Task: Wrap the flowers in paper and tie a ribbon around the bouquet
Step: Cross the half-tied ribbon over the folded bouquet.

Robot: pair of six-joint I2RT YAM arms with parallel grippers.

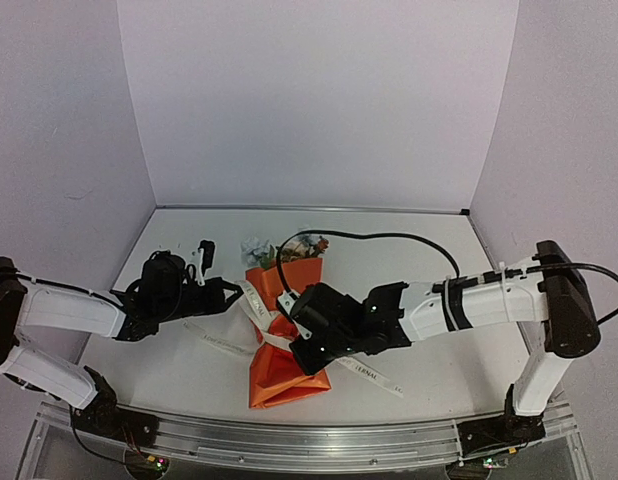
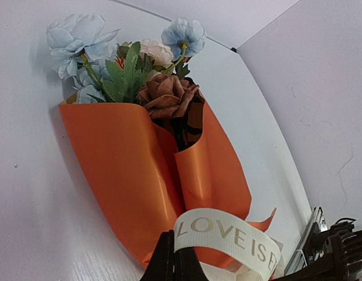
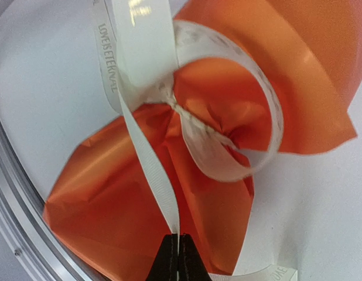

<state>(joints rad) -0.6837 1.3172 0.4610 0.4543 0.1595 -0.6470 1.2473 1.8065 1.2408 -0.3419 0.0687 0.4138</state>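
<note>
The bouquet point(image 1: 281, 345) lies in the middle of the table: an orange paper point(image 2: 122, 170) cone pinched at the waist. The flowers point(image 2: 128, 64), pale blue, cream and brownish red, stick out of its far end point(image 1: 289, 247). The cream ribbon point(image 3: 149, 158) is knotted round the waist, with a loop and loose tails. My left gripper point(image 2: 174, 260) is shut on a ribbon point(image 2: 228, 231) strand printed "LOVE IS", just left of the bouquet point(image 1: 237, 288). My right gripper point(image 3: 178, 249) is shut on another strand over the orange paper point(image 3: 111, 199), at the waist point(image 1: 286, 305).
A ribbon tail point(image 1: 374, 372) trails on the table to the right of the cone. A black cable point(image 1: 389, 238) arcs over the table behind the right arm. A metal rail point(image 1: 289, 440) runs along the near edge. White walls close in the back and sides.
</note>
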